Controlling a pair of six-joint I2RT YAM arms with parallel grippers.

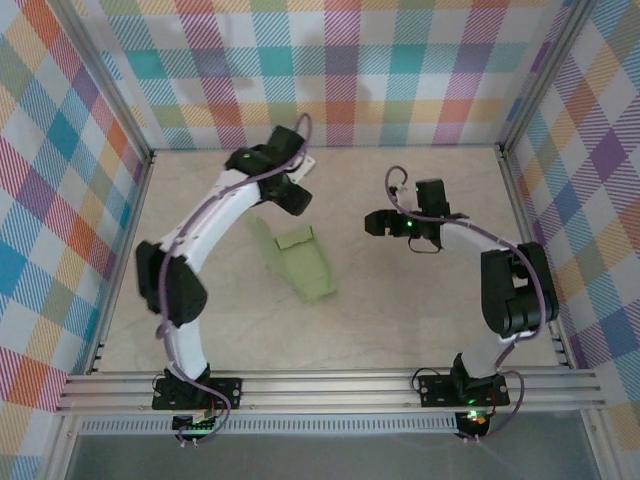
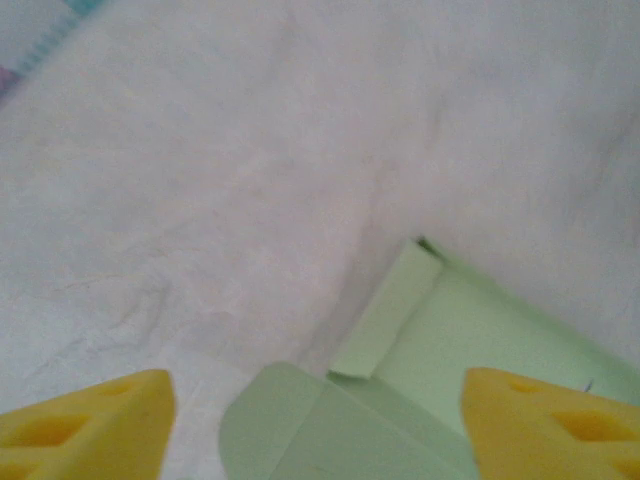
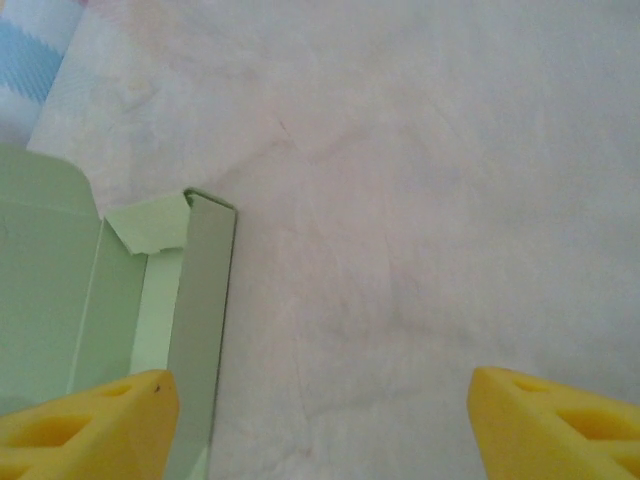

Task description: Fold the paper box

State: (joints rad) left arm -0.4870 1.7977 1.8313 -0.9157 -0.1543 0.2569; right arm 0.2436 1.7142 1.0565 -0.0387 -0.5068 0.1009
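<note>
Checked plaid walls [image 1: 70, 200] ring a pale beige bench [image 1: 420, 320]. Mid-bench lies the pale sage-green card paper box [image 1: 300, 262], partly folded, one flap raised. The left arm's jaws hang spread over its far end, and the right arm's jaws are spread alongside; both are empty. The card looks light, flimsy and easily creased, so I'd pinch a flap near its fold line.
</note>
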